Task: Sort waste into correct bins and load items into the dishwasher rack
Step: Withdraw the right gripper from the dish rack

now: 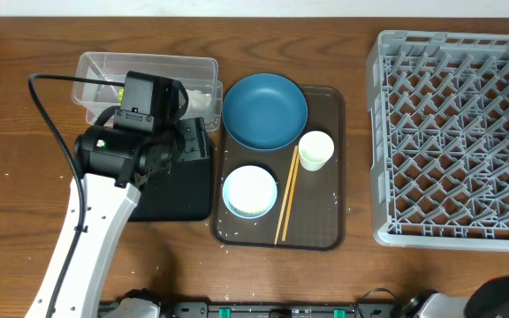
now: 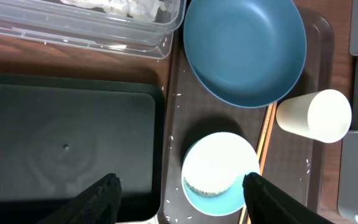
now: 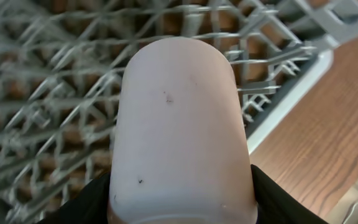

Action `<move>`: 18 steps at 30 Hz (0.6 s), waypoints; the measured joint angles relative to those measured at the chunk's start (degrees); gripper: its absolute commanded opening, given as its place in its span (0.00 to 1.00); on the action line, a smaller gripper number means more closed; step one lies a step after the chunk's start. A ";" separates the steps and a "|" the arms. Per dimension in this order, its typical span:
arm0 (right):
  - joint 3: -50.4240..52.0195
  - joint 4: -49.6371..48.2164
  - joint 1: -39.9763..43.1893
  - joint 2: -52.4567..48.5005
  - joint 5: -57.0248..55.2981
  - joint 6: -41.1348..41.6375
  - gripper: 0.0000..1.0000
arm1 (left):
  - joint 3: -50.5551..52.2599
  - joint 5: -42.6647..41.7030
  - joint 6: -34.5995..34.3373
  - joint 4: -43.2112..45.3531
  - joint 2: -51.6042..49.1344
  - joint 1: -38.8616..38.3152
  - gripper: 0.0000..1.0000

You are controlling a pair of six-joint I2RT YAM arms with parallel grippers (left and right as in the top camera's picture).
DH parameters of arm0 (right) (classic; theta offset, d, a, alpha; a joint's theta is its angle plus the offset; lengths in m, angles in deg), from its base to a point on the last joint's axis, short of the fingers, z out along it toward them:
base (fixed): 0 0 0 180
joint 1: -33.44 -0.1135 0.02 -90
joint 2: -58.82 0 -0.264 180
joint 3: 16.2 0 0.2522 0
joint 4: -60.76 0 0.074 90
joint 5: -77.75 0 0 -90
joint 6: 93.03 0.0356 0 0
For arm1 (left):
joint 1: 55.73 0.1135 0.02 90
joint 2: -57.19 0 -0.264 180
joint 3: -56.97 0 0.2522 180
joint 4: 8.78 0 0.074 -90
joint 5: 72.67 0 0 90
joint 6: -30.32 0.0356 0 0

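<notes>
Over the dishwasher rack [image 3: 55, 124] a pink cup [image 3: 182, 130] is clamped in the right gripper [image 3: 180, 198]; left of the rack, blue plate [image 1: 264, 110], light-blue bowl [image 1: 250, 191], white cup [image 1: 315, 150] and chopsticks [image 1: 286, 199] are left unloaded (left gripper [image 2: 182, 193] spread wide, empty).

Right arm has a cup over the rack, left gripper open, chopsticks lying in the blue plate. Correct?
Not quite. The chopsticks lie on the brown tray beside the small bowl, not in the blue plate; the overhead view shows it. The cup over the rack and the open left gripper are right.
</notes>
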State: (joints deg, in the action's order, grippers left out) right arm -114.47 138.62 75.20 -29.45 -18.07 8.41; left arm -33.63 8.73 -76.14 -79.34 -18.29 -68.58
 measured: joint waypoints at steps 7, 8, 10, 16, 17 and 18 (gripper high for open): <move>-0.20 -3.65 4.48 -6.54 0.02 2.32 0.07 | 0.00 0.00 0.00 -0.11 0.00 0.00 0.66; -0.20 -4.17 4.74 -7.54 0.13 2.56 0.07 | 0.00 0.00 0.00 -0.33 0.00 0.00 0.66; -0.92 -5.03 5.25 -8.11 0.13 3.06 0.08 | 0.00 0.00 -0.02 -0.74 0.00 0.00 0.66; -0.98 -6.16 6.25 -11.28 0.35 3.67 0.49 | 0.00 0.00 -0.02 -1.31 -0.02 0.00 0.66; -0.98 -6.16 6.36 -11.87 0.52 3.67 0.66 | 0.00 0.00 0.00 -1.31 -0.02 0.00 0.66; -0.98 -6.23 6.43 -12.28 0.70 3.93 0.77 | 0.00 0.00 0.00 -1.31 -0.02 0.00 0.66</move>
State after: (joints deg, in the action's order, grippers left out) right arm -115.45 132.39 81.63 -41.74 -17.37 12.35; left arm -33.63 8.73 -76.14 -80.65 -18.31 -68.58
